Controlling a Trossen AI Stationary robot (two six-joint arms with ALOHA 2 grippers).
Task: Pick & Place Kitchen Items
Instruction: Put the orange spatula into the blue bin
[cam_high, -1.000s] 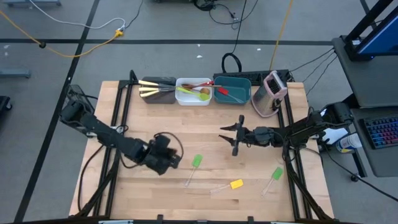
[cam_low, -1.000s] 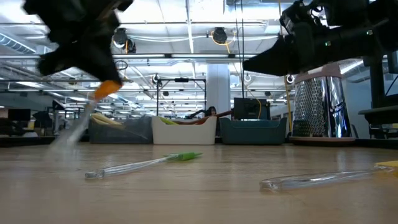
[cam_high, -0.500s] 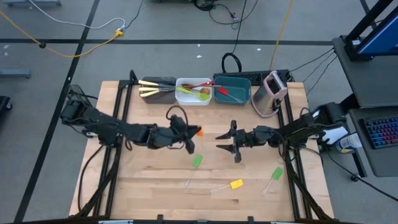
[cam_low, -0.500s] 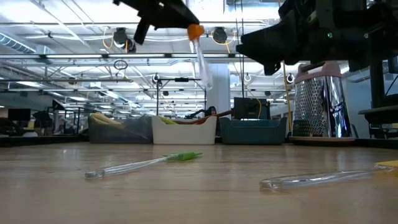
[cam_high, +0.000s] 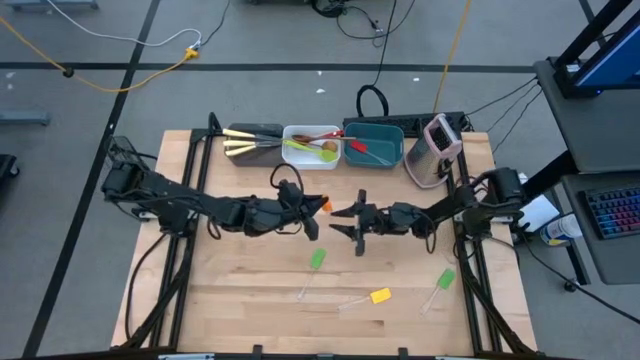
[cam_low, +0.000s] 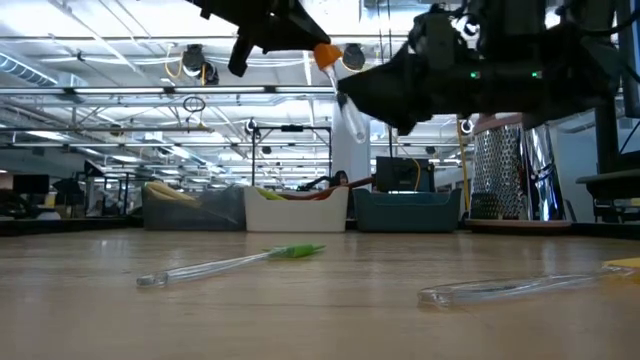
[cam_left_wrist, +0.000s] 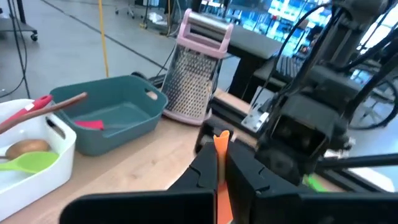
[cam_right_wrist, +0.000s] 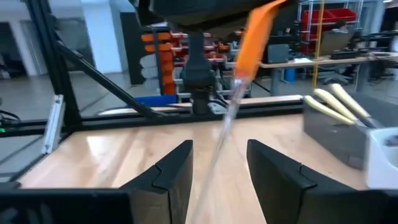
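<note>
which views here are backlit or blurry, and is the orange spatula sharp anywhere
Low view: ceiling lights behind leave both arms near-silhouettes, though the orange spatula head stays crisp. Right wrist view: the spatula is soft, its clear handle smeared, between the open fingers of the right gripper. Left wrist view: the left gripper holding it is sharp, the room behind hazy. High view: evenly lit.

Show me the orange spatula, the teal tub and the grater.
orange spatula (cam_right_wrist: 256, 32), right wrist view, on its orange head.
teal tub (cam_left_wrist: 119, 118), left wrist view, on its inner floor.
grater (cam_left_wrist: 195, 81), left wrist view, on its metal grating face.
</note>
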